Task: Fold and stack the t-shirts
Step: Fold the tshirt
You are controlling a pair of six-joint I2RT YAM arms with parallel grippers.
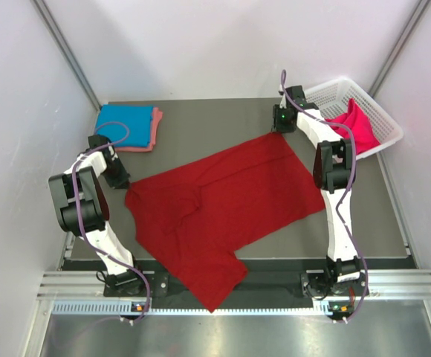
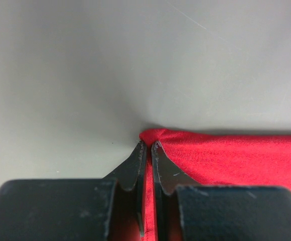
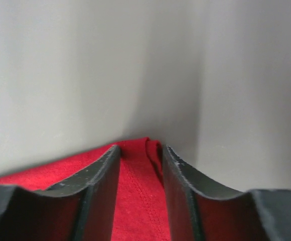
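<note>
Left claw [image 1: 120, 181] sits low on the table [image 1: 208, 119], its two black fingers [image 2: 135, 165] drawn nearly together with only a sliver between them. A fold of the dark red t-shirt [image 1: 215, 204] is nipped in that sliver, right at the cloth's left edge. Red shows down the slit between the fingers, and a small rounded bump of cloth pokes out just past their tips. From this claw the shirt spreads away to its right, lying mostly flat with a few creases.

Right claw [image 1: 281, 128] is at the shirt's far right corner. Its fingers [image 3: 103, 175] stand apart with a clear gap, and the red corner with its stitched hem lies in that gap, its curled tip peeking out between the fingertips. I cannot tell from here whether either pad touches the cloth.

Between the two claws the red shirt runs slantwise across the table, and its near corner hangs over the rail between the two arm bases.

Beyond the left claw, in the far left corner, a folded bright blue t-shirt [image 1: 120, 123] rests on a salmon pink t-shirt [image 1: 157, 126], whose edge shows along the blue one's right side. Just to the right of the right claw a white lattice basket [image 1: 327, 93] holds the hot pink t-shirt [image 1: 353, 126], crumpled in a heap.
</note>
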